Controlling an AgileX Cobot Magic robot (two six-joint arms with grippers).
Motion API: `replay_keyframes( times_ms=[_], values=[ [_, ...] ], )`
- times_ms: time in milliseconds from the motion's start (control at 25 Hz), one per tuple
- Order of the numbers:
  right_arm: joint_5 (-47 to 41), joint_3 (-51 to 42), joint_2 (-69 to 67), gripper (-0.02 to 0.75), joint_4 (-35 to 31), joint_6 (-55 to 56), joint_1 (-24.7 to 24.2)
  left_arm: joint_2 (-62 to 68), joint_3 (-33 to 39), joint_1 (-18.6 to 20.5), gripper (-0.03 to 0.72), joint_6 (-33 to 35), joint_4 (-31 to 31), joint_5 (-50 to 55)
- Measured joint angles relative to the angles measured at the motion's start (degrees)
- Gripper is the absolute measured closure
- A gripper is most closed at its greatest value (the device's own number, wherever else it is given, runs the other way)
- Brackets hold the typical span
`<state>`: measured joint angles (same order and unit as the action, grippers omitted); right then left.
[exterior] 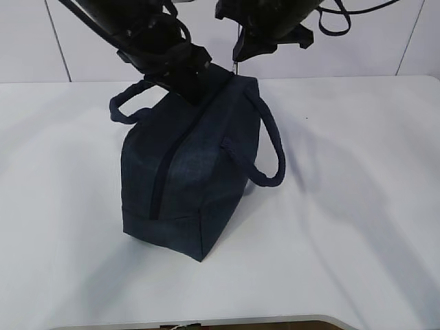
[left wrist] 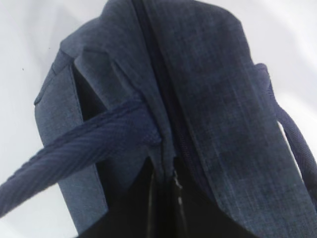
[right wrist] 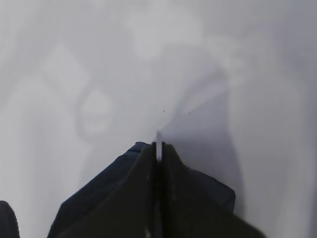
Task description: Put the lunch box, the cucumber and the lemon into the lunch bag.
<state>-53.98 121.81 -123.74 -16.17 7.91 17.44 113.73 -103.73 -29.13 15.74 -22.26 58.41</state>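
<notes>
White table (exterior: 357,206) and pale wall behind; on it we recorded one lunch bag (exterior: 199,179), dark navy, upright at centre, zipper (exterior: 161,172) drawn along the top, one loop handle (exterior: 271,148) at 3 o'clock, another at 10 o'clock. Left gripper (exterior: 189,82) pressed on the bag's far top end, jaws together (whether fabric was pinched, we could not tell). Right gripper (exterior: 237,58) at 12 o'clock, jaws together on a thin metal piece.

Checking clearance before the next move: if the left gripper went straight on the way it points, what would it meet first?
The left gripper, fingers shut, already sits at the lunch bag, by the far end of its closed zipper; that fabric top comes first.
</notes>
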Motion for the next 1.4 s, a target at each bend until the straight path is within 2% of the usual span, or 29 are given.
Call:
replay_keyframes(
  times_ms=[760,1040,1160,1280,1400],
  values=[
    [1.9,0.3,-8.9,0.733,0.7,2.5,-0.7,0.0,0.0,0.0,0.703,3.1,0.8,2.6],
    [-1.7,2.6,-9.3,0.724,1.0,2.5,-0.7,0.0,0.0,0.0,0.703,3.4,0.8,3.1],
    [-3.8,6.4,-9.3,0.65,2.1,2.1,-1.0,0.0,0.0,0.0,0.699,3.4,0.7,3.4],
    [-6.2,11.5,-9.3,0.489,2.7,2.0,-1.1,0.0,0.0,0.0,0.685,3.5,0.7,3.7],
    [-9.6,16.6,-9.3,0.378,4.3,1.7,-1.1,0.0,0.0,0.0,0.647,3.5,0.7,3.9]
  ],
)
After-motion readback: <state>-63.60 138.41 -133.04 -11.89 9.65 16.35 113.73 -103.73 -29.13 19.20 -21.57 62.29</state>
